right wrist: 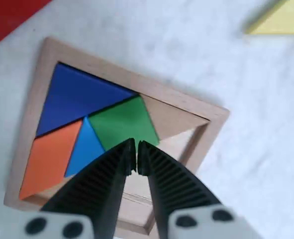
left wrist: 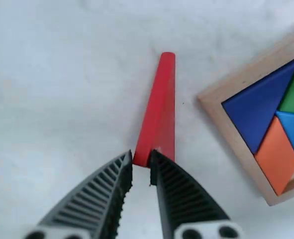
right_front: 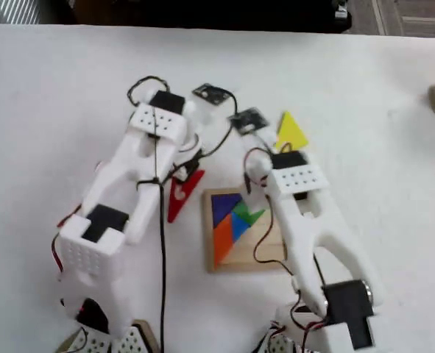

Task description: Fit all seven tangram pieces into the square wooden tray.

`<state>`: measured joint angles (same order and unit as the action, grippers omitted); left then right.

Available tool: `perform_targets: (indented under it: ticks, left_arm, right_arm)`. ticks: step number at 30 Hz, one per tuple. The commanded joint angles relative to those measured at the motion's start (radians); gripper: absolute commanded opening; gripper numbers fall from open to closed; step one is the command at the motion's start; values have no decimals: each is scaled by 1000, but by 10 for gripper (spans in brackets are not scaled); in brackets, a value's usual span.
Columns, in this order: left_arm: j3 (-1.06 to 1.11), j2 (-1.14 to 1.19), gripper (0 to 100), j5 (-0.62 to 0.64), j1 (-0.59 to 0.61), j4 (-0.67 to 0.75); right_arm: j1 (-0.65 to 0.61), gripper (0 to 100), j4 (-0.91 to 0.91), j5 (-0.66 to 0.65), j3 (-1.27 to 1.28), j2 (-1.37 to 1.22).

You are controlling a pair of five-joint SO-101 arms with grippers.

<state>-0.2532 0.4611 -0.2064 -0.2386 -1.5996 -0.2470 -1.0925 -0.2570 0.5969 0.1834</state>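
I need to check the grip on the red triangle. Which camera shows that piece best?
The left wrist view: the red triangular tangram piece shows along its whole length, one end between the left gripper's fingers. The high view has the piece small, partly under an arm; the right wrist view catches a red corner.

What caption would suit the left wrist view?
Left gripper pinches the red triangle beside the partly filled wooden tray.

Tray point(right_front: 209, 235) w/ 4 pcs in; red triangle point(right_front: 182, 195), yellow triangle point(right_front: 291, 133) outside.
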Motion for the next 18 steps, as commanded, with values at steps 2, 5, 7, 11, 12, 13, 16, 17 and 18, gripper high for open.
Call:
perform_targets:
  ticks: [2, 5, 7, 11, 12, 13, 16, 17, 18]
  left_arm:
    - [-15, -79, 76, 43, 50, -44]
    - [-8, -113, 76, 43, 62, -69]
    - [-8, -120, 76, 43, 62, -86]
    - [6, -119, 77, 44, 61, -83]
    - [14, -122, 78, 44, 62, -71]
    - [23, -124, 79, 44, 64, -55]
    - [25, -119, 109, 43, 110, -9]
    - [25, -117, 141, 41, 134, 11]
    - [26, -116, 181, 41, 162, 31]
  right_arm:
    - [25, 17, 36, -9, 28, 88]
    - [25, 17, 36, -8, 43, 108]
    - [25, 17, 36, -6, 43, 108]
    - [25, 17, 36, -5, 43, 107]
    - [25, 17, 36, -6, 43, 107]
    - [25, 17, 36, -8, 43, 107]
    - [25, 17, 36, -9, 43, 105]
    - [25, 17, 36, -9, 43, 105]
    - [25, 17, 36, -9, 43, 104]
